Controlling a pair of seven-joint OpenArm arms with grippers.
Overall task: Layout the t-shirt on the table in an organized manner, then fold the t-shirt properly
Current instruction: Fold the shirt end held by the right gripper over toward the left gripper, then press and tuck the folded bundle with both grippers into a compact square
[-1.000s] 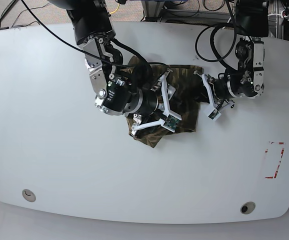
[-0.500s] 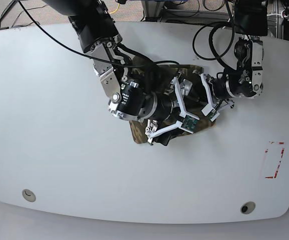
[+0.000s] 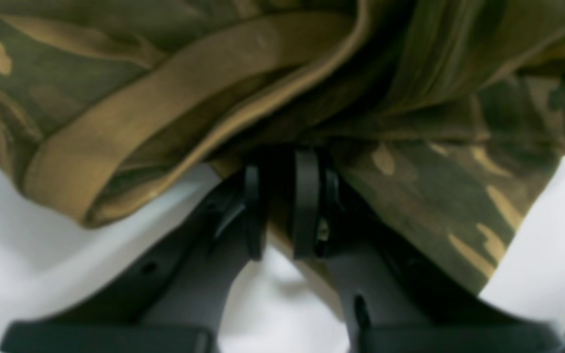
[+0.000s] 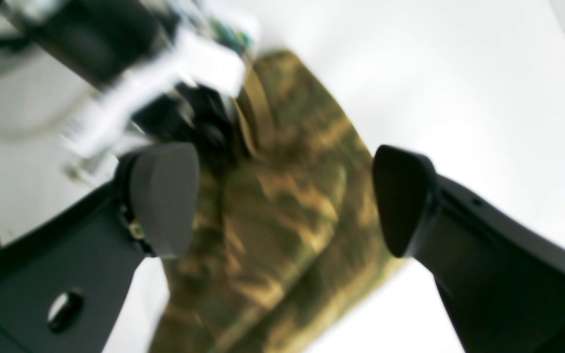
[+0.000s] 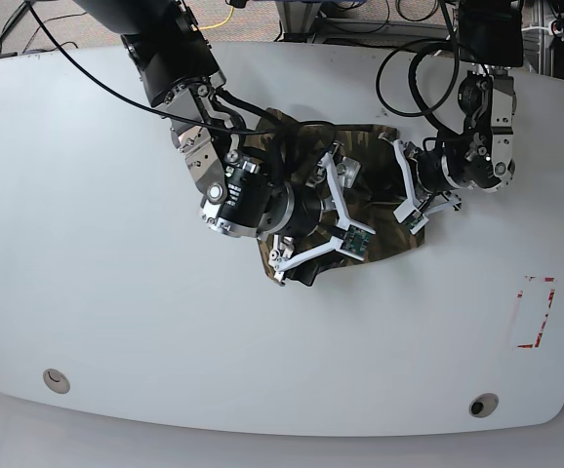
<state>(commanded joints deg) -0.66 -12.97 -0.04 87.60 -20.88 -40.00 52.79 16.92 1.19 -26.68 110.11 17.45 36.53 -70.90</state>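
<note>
The camouflage t-shirt [image 5: 384, 234] lies bunched in the middle of the white table [image 5: 116, 322], between my two arms. My left gripper [image 5: 400, 190] is at the shirt's right edge. In the left wrist view the left gripper [image 3: 280, 206] is shut on a fold of the t-shirt [image 3: 174, 88], with its tan collar band just above the fingers [image 3: 307, 206]. My right gripper [image 5: 370, 207] hovers over the shirt's middle. In the right wrist view the right gripper [image 4: 282, 196] is wide open and empty, with the t-shirt [image 4: 272, 230] below the gap.
A red tape rectangle [image 5: 534, 312] is at the right of the table. Two grommet holes sit near the front edge, one left [image 5: 56, 380] and one right [image 5: 483, 405]. Black cables [image 5: 419, 78] loop behind the left arm.
My right arm swung right over the shirt, then drew back a little to the left. The shirt's right part now spreads a little further right. The left gripper barely moved.
</note>
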